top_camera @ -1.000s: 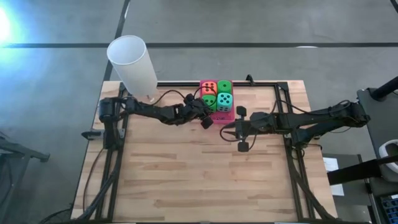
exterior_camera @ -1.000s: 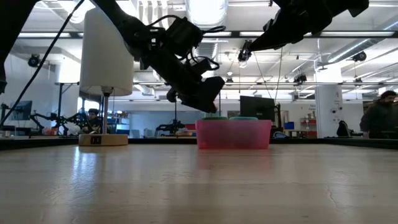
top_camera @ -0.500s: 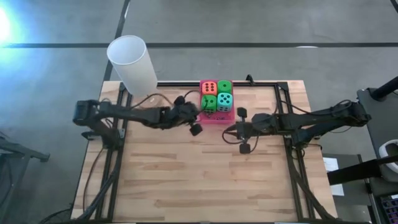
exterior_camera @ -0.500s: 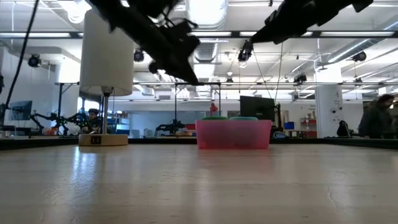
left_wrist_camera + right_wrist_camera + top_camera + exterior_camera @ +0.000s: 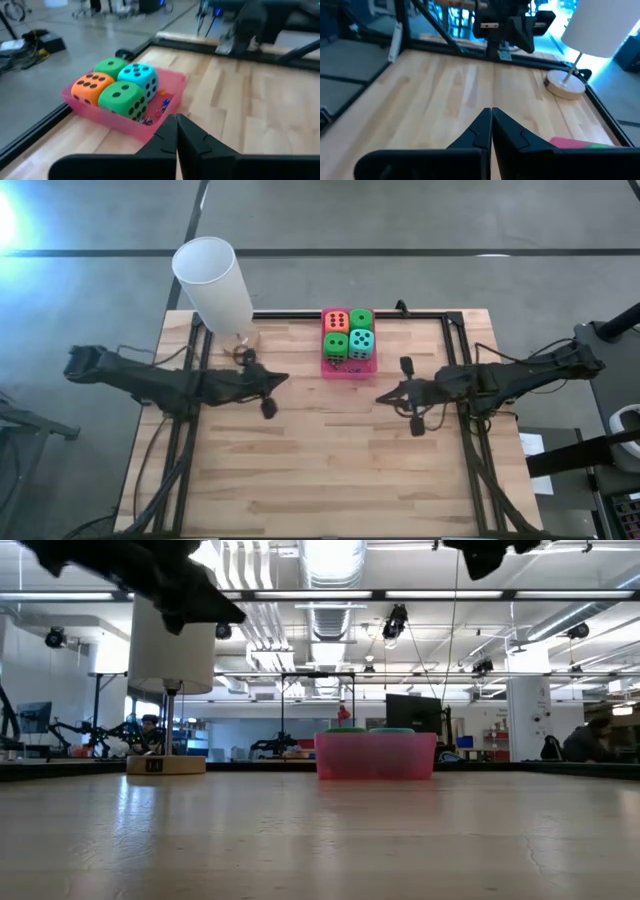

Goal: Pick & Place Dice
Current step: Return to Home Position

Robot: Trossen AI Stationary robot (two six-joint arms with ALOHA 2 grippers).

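Observation:
Four dice sit packed together in a pink tray point(image 5: 348, 366) at the table's far middle: an orange-red die point(image 5: 336, 321), a green die point(image 5: 361, 320), a second green die point(image 5: 337, 345) and a teal die point(image 5: 362, 343). In the left wrist view the orange-red die point(image 5: 92, 86), the nearer green die point(image 5: 124, 97) and the teal die point(image 5: 140, 77) stand above the tray's wall point(image 5: 115, 122). My left gripper point(image 5: 287, 377) is shut and empty, left of the tray. My right gripper point(image 5: 379, 397) is shut and empty, near-right of the tray. Both hang above the table.
A lamp with a tall white shade point(image 5: 212, 280) stands on its round base point(image 5: 241, 340) at the far left corner. A black frame rail point(image 5: 420, 314) runs along the table's far edge. Bare wood point(image 5: 330, 460) fills the near half of the table.
My left gripper has drawn back from the tray toward the table's left edge and risen, leaving the dice in the tray. My right gripper has pulled back a little toward the table's right and near side, rising slightly. The dice and tray have stayed put.

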